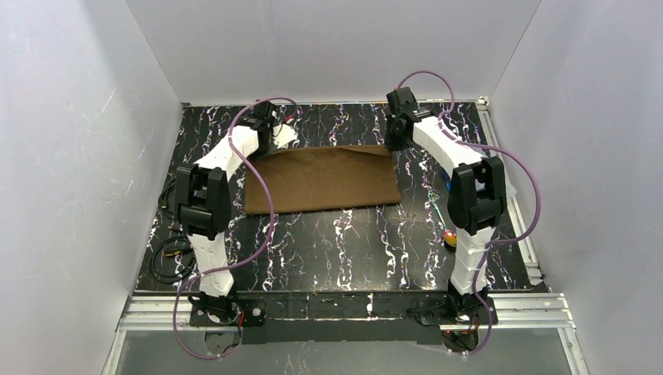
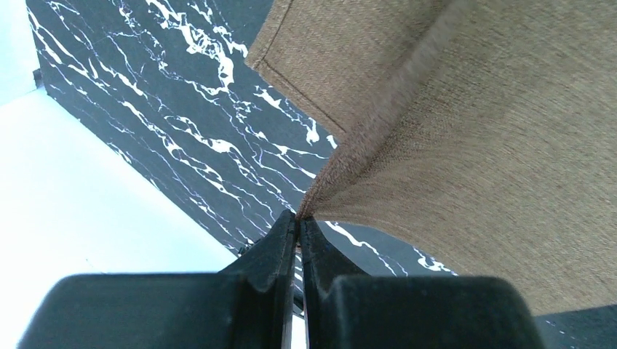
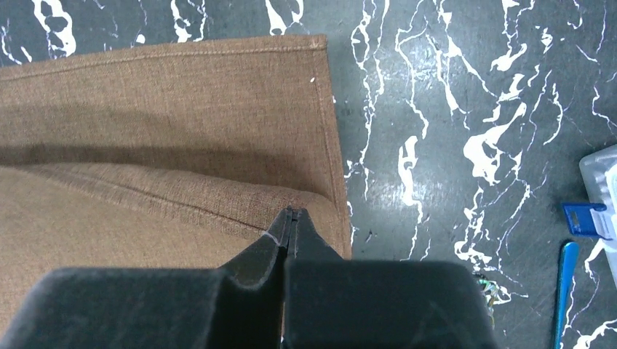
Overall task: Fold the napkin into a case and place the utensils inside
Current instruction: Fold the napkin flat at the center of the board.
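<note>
The brown napkin (image 1: pixel 320 180) lies as a wide band across the middle of the table; no narrow case shows. My left gripper (image 2: pixel 299 217) is shut on its far left corner, and the cloth (image 2: pixel 466 145) rises from the tips over the lower layer. At the far right corner my right gripper (image 3: pixel 292 212) is shut on the hem of the upper layer (image 3: pixel 145 189), which rests folded over the lower one. In the top view both grippers, left (image 1: pixel 271 139) and right (image 1: pixel 391 143), sit at the napkin's far edge. One blue-teal utensil (image 3: pixel 564 291) lies to the right.
The corner of a clear plastic box (image 3: pixel 602 171) with a blue clip (image 3: pixel 584 218) stands right of the napkin. A small orange-red object (image 1: pixel 450 237) lies by the right arm. White walls enclose the black marbled table (image 1: pixel 344 242).
</note>
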Controlling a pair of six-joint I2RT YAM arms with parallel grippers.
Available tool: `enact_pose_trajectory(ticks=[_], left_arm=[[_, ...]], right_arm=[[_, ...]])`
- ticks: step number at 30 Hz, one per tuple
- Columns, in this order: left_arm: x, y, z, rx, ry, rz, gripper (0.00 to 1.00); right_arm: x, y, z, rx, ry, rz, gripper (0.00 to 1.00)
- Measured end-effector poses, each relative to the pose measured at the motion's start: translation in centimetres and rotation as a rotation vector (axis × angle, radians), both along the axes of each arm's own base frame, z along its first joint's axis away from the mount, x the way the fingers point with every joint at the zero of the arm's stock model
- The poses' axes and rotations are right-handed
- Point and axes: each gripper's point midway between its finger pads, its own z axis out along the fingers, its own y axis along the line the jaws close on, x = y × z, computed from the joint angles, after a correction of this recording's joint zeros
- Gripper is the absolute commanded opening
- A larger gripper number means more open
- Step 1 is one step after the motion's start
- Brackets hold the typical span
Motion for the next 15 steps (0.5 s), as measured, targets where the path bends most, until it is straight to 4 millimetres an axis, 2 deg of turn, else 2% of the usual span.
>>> enact_pose_trajectory(ticks=[7, 15], left_arm=[[0.9, 0.6, -1.8, 0.016, 0.033, 0.012, 0.00], [1.2, 0.5, -3.5, 0.022, 0.061, 0.011, 0.00]], right_arm=[[1.9, 0.1, -1.2, 0.006, 0.009, -0.008, 0.01], [3.0, 0.7, -2.7, 0.008, 0.027, -0.001, 0.01]])
